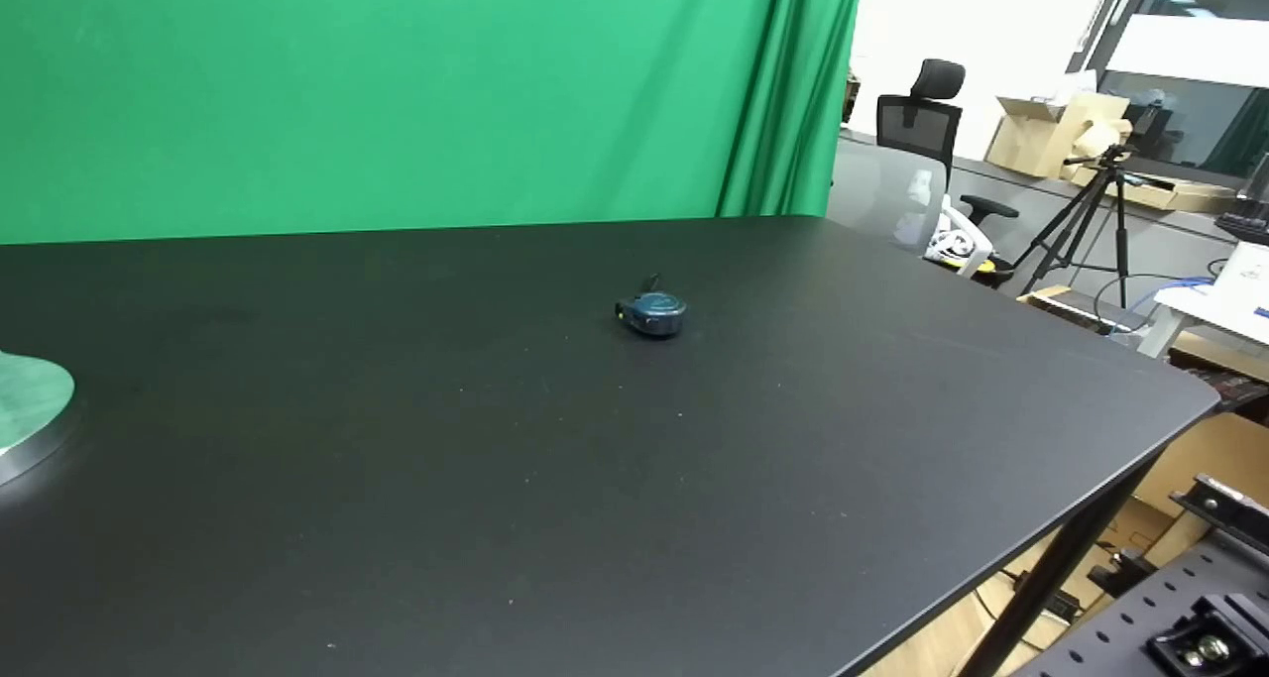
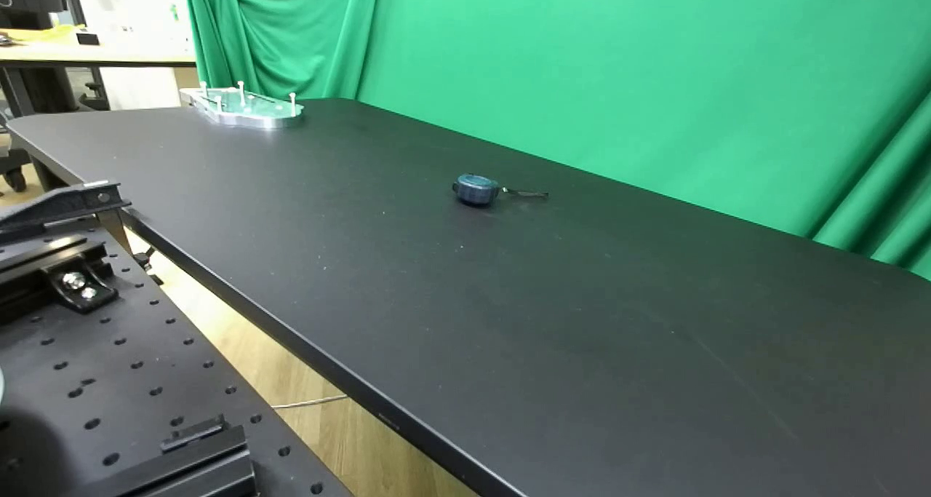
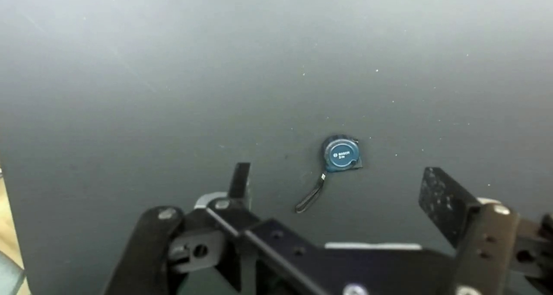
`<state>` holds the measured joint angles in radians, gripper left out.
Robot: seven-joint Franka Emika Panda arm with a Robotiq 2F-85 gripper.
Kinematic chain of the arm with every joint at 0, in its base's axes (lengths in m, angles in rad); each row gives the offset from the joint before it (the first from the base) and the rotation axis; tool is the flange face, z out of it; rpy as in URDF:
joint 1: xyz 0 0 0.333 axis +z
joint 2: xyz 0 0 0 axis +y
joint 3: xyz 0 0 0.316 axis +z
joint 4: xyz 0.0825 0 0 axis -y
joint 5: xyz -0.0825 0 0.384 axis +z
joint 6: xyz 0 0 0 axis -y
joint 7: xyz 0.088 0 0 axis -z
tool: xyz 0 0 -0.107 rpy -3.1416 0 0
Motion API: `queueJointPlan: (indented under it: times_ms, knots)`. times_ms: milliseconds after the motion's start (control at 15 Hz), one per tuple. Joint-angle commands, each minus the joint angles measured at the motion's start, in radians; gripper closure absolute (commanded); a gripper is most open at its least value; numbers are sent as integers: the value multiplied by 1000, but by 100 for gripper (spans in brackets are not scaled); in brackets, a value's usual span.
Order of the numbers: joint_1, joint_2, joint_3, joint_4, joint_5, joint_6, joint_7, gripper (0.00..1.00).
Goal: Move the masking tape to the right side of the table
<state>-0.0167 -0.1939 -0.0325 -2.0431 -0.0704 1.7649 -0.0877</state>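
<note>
Dark-blue squat rounded tape measure (image 3: 341,153) (BOSCH face up), seen ahead of wide-spread jaws; long axis diag., thin blk strap (image 3: 310,197) pointing back twd blk two-finger gripper (image 3: 336,174).

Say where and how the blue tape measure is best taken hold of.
Grip the tape measure by opposite sides of its squat body, probably best from straight above: it lies flat on the table, with its side walls exposed, and the claw stands open. The thin strap would likely give a poorer hold.
</note>
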Motion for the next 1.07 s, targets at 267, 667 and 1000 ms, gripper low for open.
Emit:
queueJointPlan:
  times_ms: [267,667,1000]
  knots:
    - [12,186,20,-53,-17,308,-23,0]
    - [23,282,34,-145,-43,574,34,0]
    - [40,324,39,-198,-73,657,65,0]
